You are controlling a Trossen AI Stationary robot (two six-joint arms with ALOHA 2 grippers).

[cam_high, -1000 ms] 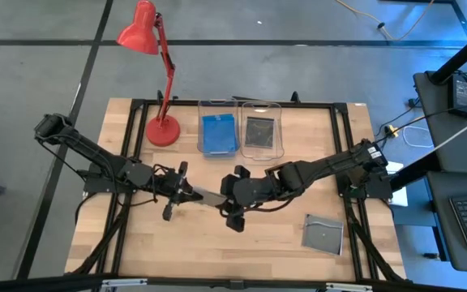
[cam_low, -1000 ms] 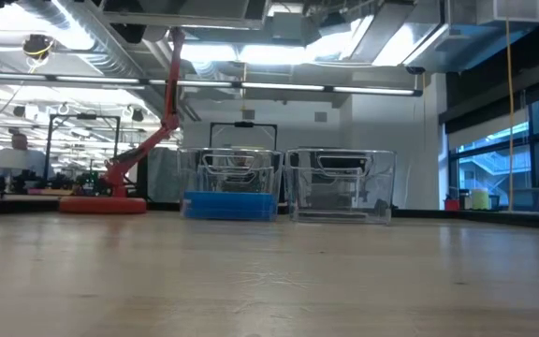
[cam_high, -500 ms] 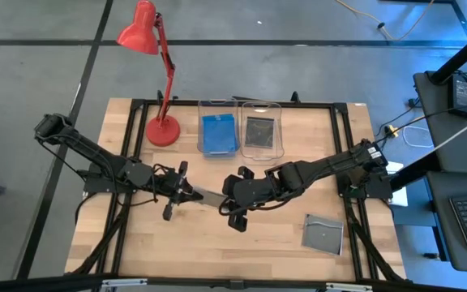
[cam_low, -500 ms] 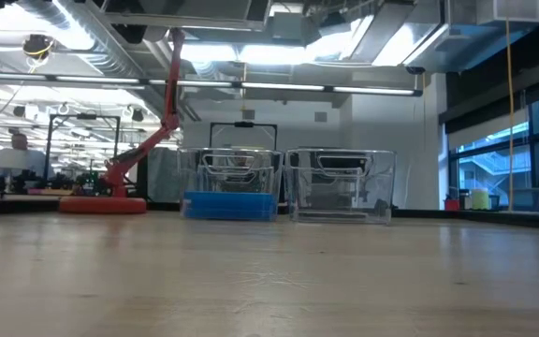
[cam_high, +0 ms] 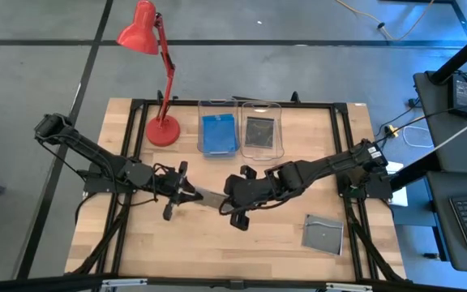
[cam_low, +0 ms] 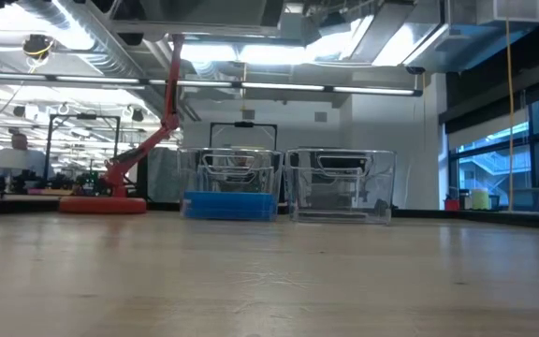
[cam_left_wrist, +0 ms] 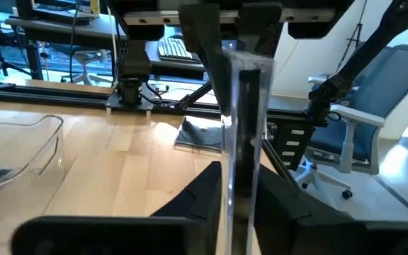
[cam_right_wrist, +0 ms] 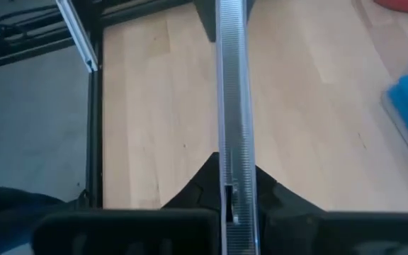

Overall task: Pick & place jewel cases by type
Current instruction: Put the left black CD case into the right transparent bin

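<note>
A grey jewel case (cam_high: 207, 195) is held on edge above mid-tabletop (cam_high: 136, 243), pinched at one end by the left hand (cam_high: 182, 191) and at the other by the right hand (cam_high: 235, 198), both closed on it. It is judged light, stiff, slick and crack-prone; thin edges are best gripped squarely. Counted: one grey case aloft, one (cam_high: 323, 234) at four o'clock, grey in the right bin (cam_high: 260, 130) and blue in the left bin (cam_high: 218, 132) at twelve, stack depth possibly hidden.
</note>
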